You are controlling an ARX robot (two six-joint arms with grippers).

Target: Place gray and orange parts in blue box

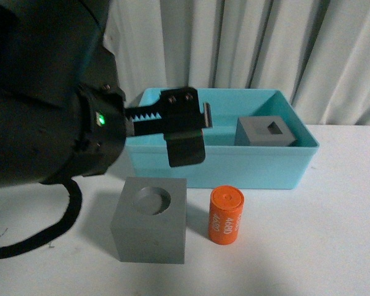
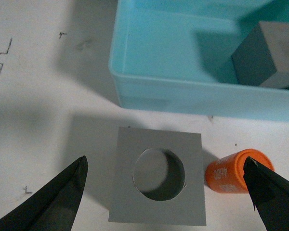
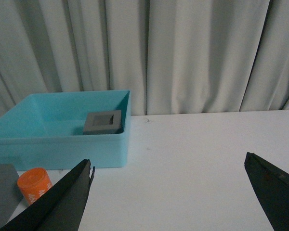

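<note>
A gray cube with a round recess [image 1: 149, 219] stands on the white table in front of the blue box [image 1: 222, 168]. Beside it, to the right, an orange cylinder [image 1: 226, 216] with white numbers stands upright. A second gray cube, with a square recess [image 1: 265, 131], sits inside the box at its right end. My left gripper [image 2: 164, 161] hangs open above the round-recess cube [image 2: 130, 192], one finger out past each side, the right one over the orange cylinder [image 2: 229, 174]. My right gripper [image 3: 168, 161] is open over bare table, right of the box [image 3: 62, 150], holding nothing.
Pale curtains [image 1: 265, 49] close off the back of the table behind the box. A black cable [image 1: 55, 231] from the left arm hangs in a loop above the table at the left. Small pen marks [image 2: 4, 55] show on the white tabletop.
</note>
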